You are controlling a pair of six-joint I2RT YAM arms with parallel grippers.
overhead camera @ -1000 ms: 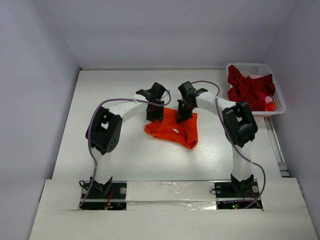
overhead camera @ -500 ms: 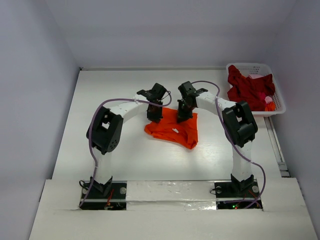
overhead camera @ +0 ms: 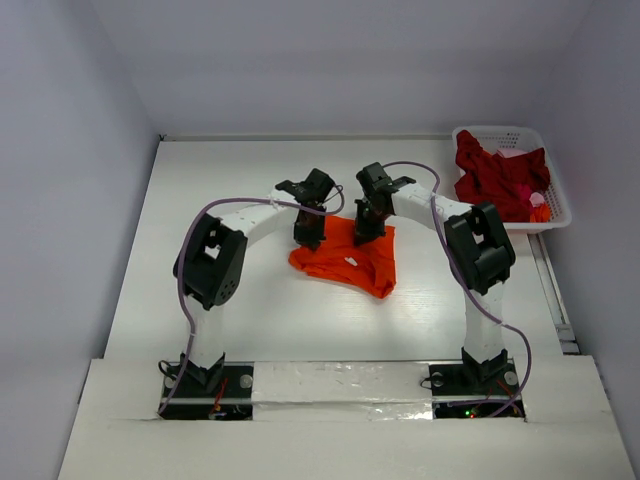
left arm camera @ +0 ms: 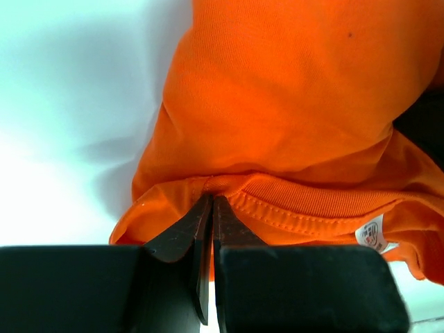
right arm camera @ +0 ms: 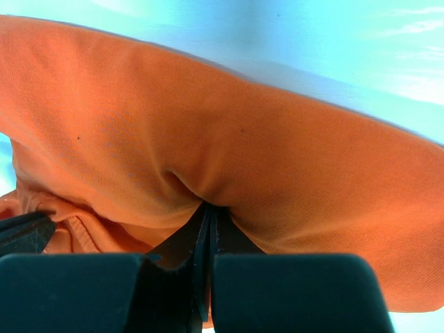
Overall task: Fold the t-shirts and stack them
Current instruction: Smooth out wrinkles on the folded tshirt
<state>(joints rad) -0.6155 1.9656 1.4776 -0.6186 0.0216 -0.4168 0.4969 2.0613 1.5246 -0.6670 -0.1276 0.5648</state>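
The orange t-shirt (overhead camera: pixel 350 258) lies crumpled on the white table between both arms. My left gripper (overhead camera: pixel 309 238) is shut on its left side; in the left wrist view my left gripper (left arm camera: pixel 211 198) pinches cloth (left arm camera: pixel 291 104) beside the ribbed collar (left arm camera: pixel 312 205). My right gripper (overhead camera: pixel 365 232) is shut on the middle of the shirt; in the right wrist view my right gripper (right arm camera: pixel 209 207) has a fold of the orange cloth (right arm camera: pixel 229 146) bunched at its tips. The dark red t-shirt (overhead camera: pixel 497 177) sits heaped in the basket at the back right.
A white lattice basket (overhead camera: pixel 556 208) stands at the table's far right edge, with a small orange and pink item (overhead camera: pixel 538 208) beside the red shirt. A white tag (left arm camera: pixel 373 234) shows inside the orange collar. Walls enclose the table on three sides.
The left gripper has closed on the orange shirt's edge by the collar. The right gripper and the shirt have stayed where they were.
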